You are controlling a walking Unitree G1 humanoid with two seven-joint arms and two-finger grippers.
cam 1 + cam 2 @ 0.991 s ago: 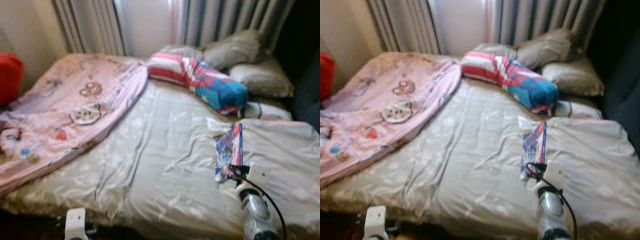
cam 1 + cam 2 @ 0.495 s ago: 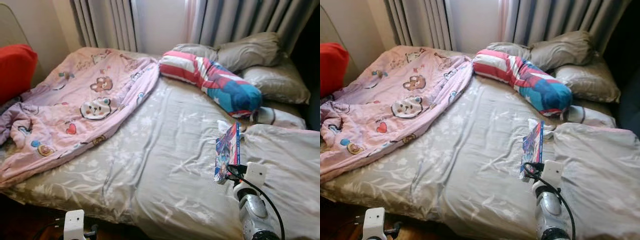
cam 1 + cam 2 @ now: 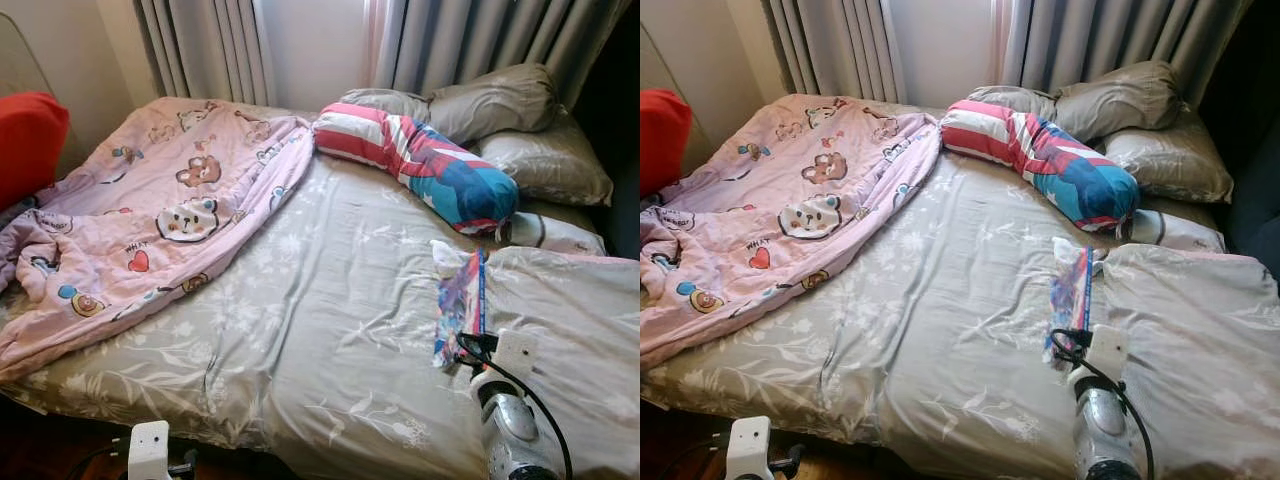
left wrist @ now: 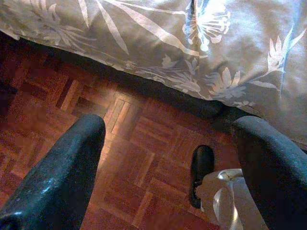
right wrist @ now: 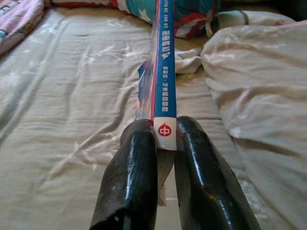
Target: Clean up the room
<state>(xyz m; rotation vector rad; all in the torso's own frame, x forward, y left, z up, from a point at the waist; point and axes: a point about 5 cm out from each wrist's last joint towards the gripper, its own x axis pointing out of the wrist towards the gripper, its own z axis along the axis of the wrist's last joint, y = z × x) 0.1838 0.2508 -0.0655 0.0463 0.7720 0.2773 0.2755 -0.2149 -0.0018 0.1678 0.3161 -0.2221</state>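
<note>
A thin book [image 5: 160, 72] with a blue spine and a colourful cover [image 3: 460, 305] is held edge-up just above the grey floral bedsheet [image 3: 320, 290]. My right gripper [image 5: 165, 127] is shut on its near end, one black finger [image 5: 134, 167] on each side. It sits over the right half of the bed, beside a rumpled grey duvet [image 3: 570, 300]. My left gripper [image 4: 170, 127] hangs open and holds nothing, low by the bed's near edge over the parquet floor [image 4: 139, 143].
A pink cartoon-print blanket [image 3: 150, 210] covers the bed's left side. A red, white and blue bolster [image 3: 420, 165] and grey pillows [image 3: 500, 100] lie at the head, with a crumpled white item [image 3: 447, 257] beyond the book. A red cushion [image 3: 25, 140] is far left. Curtains hang behind.
The head camera has shifted a little and the blur has cleared. The right gripper still holds the book in about the same spot over the bed.
</note>
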